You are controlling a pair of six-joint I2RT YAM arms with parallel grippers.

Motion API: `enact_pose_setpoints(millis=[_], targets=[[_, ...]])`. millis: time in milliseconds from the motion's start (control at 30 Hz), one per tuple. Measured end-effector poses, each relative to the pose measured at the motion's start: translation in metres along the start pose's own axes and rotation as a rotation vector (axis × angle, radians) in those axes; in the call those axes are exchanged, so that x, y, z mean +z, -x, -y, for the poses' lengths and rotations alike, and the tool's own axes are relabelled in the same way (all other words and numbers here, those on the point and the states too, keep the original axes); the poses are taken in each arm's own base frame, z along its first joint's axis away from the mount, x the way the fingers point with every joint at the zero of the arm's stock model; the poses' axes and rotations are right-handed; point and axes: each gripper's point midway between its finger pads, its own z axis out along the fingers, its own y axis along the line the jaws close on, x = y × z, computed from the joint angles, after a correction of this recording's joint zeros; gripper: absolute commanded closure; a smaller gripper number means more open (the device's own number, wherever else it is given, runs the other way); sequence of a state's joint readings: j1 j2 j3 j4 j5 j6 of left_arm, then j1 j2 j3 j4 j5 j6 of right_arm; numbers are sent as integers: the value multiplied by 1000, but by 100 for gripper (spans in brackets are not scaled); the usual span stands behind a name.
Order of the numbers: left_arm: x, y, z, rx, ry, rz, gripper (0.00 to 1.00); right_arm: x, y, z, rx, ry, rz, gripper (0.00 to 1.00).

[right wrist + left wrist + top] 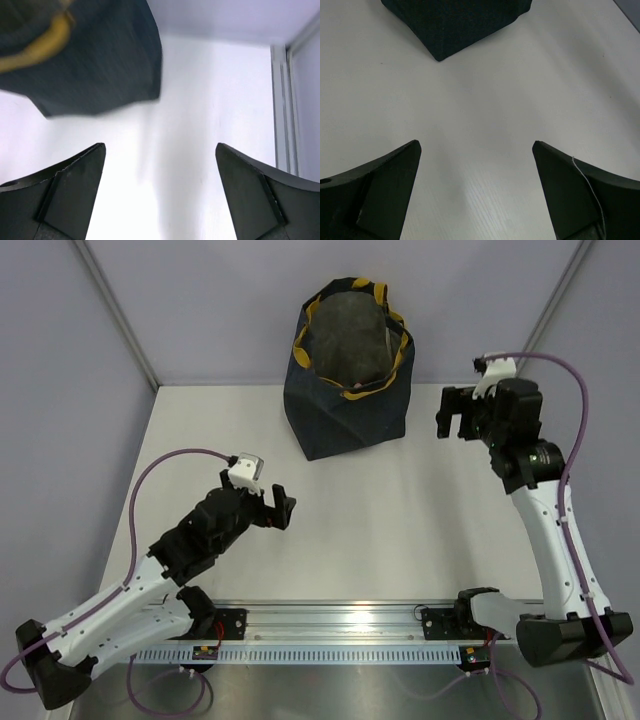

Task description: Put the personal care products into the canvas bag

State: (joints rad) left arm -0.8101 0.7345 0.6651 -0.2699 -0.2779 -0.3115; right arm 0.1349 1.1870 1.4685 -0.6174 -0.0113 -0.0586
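The canvas bag [348,365] stands upright at the back middle of the table, dark navy with a mustard-yellow rim and grey lining. Its lower corner shows in the left wrist view [455,22] and its side and rim in the right wrist view [85,55]. No personal care products show in any view. My left gripper [280,508] is open and empty, well above the table, in front and left of the bag. My right gripper [452,415] is open and empty, raised to the right of the bag.
The white table [400,530] ends at grey walls at the back and sides. A metal frame post [282,100] runs along the right edge. An aluminium rail [330,625] with the arm bases lies along the near edge.
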Motion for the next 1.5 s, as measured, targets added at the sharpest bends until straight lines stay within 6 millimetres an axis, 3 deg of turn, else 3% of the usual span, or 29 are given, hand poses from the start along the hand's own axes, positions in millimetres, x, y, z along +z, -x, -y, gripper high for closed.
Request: enact_pose_setpoints(millis=[100, 167, 233, 300, 433, 700, 1167, 1500], targets=[[-4, -2, -8, 0, 37, -4, 1, -2, -64, 13, -3, -74, -112, 0], [-5, -1, -11, -4, 51, -1, 1, -8, -93, 19, -7, -110, -150, 1], [-7, -1, -13, -7, 64, 3, 1, -18, -115, 26, -10, -149, -163, 1], [-7, -1, -16, -7, 78, 3, 1, -30, -124, 31, -5, -182, -134, 1], [-8, -4, -21, -2, 105, -6, 1, -47, -126, 39, 17, -234, -65, 1], [-9, -5, -28, -20, 145, -4, 1, -47, -145, 49, 24, -293, -89, 1], [-10, -6, -35, -31, 188, -3, 1, -57, -131, 58, 55, -356, -17, 0], [-13, -1, -40, -33, 213, 19, 1, -49, -129, 59, 67, -360, -14, 0]])
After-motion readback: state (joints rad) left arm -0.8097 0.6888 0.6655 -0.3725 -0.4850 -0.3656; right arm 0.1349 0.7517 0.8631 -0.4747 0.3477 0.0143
